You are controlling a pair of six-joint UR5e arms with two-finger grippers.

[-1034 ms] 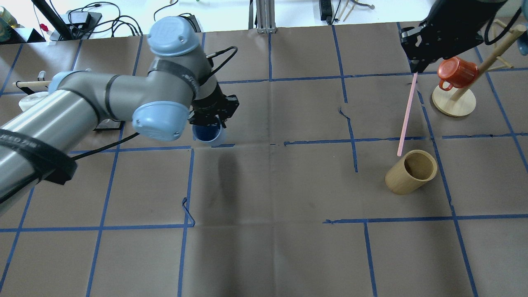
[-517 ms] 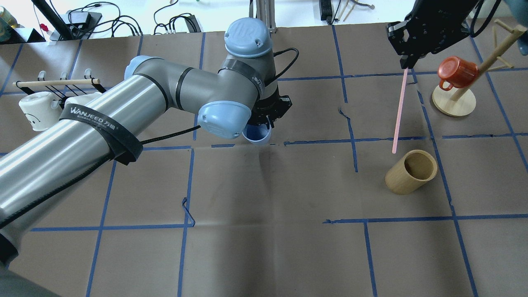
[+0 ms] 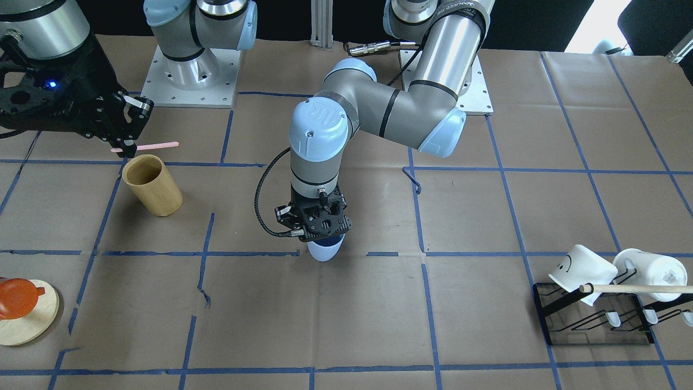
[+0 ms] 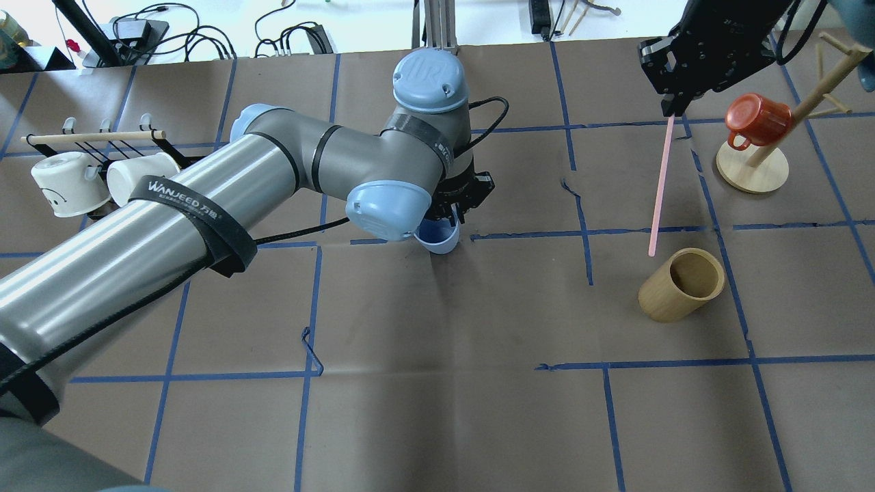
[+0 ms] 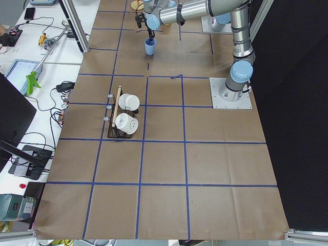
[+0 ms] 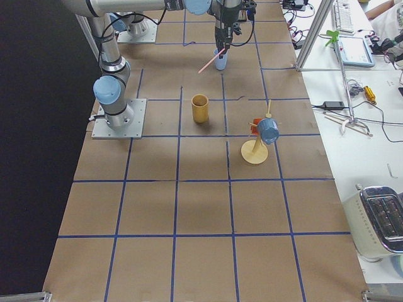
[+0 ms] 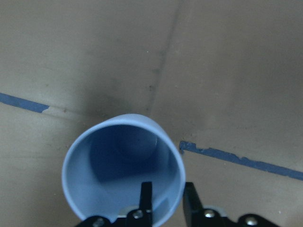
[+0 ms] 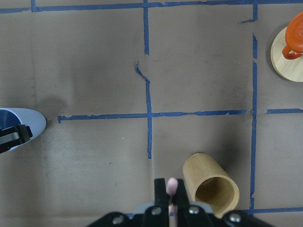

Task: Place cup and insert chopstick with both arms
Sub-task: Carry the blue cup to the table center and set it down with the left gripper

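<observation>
Brown-papered worktop (image 4: pixel 437 410): our left hand (image 7: pixel 166 198) is letting go of the light-blue plastic cup (image 7: pixel 94 161); right hand (image 8: pixel 170 191) clamps a pink chopstick (image 4: pixel 661 185) near the tan bamboo tube (image 4: pixel 660 301) and red mug (image 4: pixel 755 117).

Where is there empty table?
The widest bare paper is the middle, between the blue cup and the bamboo holder, running to the robot's table edge. The paper robot-side of the white mug rack is bare too. Crowded: the robot's right, where bamboo holder, pink chopstick and orange mug stand sit close.
</observation>
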